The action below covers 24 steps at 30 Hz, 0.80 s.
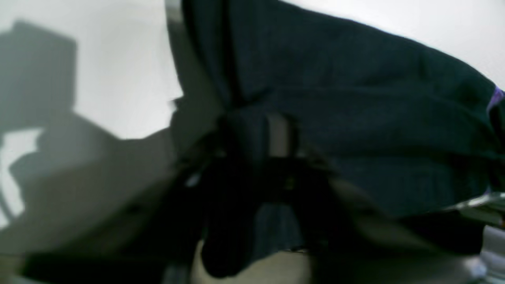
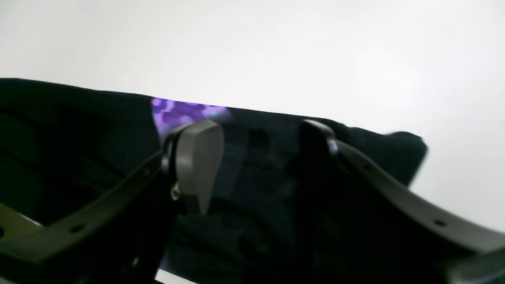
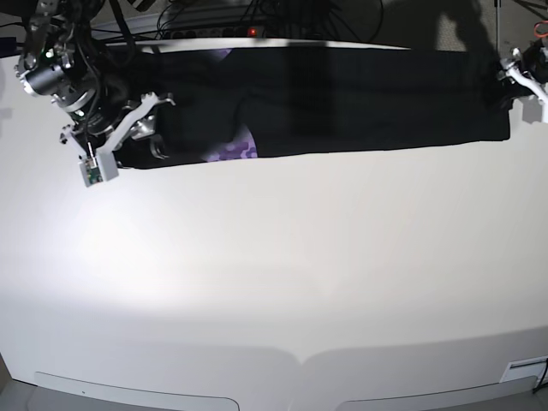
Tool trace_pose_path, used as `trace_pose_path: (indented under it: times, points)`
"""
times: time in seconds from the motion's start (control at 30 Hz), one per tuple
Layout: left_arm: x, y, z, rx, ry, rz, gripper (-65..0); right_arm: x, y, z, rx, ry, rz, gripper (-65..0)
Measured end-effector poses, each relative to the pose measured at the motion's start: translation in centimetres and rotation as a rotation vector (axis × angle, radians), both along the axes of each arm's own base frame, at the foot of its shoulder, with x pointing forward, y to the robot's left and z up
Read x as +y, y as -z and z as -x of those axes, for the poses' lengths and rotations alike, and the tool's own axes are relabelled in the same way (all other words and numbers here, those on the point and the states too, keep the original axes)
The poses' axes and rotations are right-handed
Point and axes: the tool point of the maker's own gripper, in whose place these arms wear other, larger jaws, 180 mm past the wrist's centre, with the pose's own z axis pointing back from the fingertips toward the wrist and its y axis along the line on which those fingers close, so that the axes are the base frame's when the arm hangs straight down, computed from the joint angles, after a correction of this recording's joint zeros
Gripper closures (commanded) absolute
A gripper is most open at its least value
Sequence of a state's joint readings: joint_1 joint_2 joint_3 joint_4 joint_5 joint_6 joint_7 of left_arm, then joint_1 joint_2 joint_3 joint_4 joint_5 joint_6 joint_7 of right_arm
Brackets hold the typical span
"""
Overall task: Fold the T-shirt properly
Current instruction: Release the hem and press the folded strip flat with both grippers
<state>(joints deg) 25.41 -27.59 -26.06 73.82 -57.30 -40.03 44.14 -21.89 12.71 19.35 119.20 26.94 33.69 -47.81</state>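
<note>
No text, label, brand or number is readable in any view.

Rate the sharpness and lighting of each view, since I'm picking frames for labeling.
Left wrist: heavily blurred, the T-shirt a dark smear, hard shadows on the table. Right wrist: soft focus, blown-out white table, the right gripper open. Base: sharpest, a glare patch near the middle, the shirt's folds lost in black.

My T-shirt (image 3: 342, 98) lies folded into a long black band along the table's far edge — a patch of purple print showing at its near hem.
</note>
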Motion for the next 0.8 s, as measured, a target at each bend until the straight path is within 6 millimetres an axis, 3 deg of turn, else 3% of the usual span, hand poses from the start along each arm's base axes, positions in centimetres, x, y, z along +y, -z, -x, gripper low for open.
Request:
trace_pose_path:
  times: [0.23,0.5,0.67,0.73,0.8]
  points:
    - [0.9,-1.0,-1.4,-0.085,-0.059,-0.008,0.0,3.2,-0.2,-0.5,-0.014,-0.087,-0.038,-35.1]
    - [6.2,-3.8,-5.7,-0.119,-0.014,-0.244,0.0,7.9,2.1,0.9,0.064,-0.219,-0.094,-35.1]
    - [9.5,-5.3,-6.9,-0.095,-0.037,-0.357,0.0,8.4,2.0,0.7,0.058,-0.237,-0.085,-35.1]
    - [9.4,-5.9,-6.5,-0.041,-0.027,-0.292,0.0,8.2,1.9,0.2,0.046,-0.234,-0.066,-35.1]
    - [7.8,-6.6,-6.4,-0.018,-0.004,-0.191,0.0,7.8,1.9,-0.2,0.039,-0.228,-0.033,-35.1]
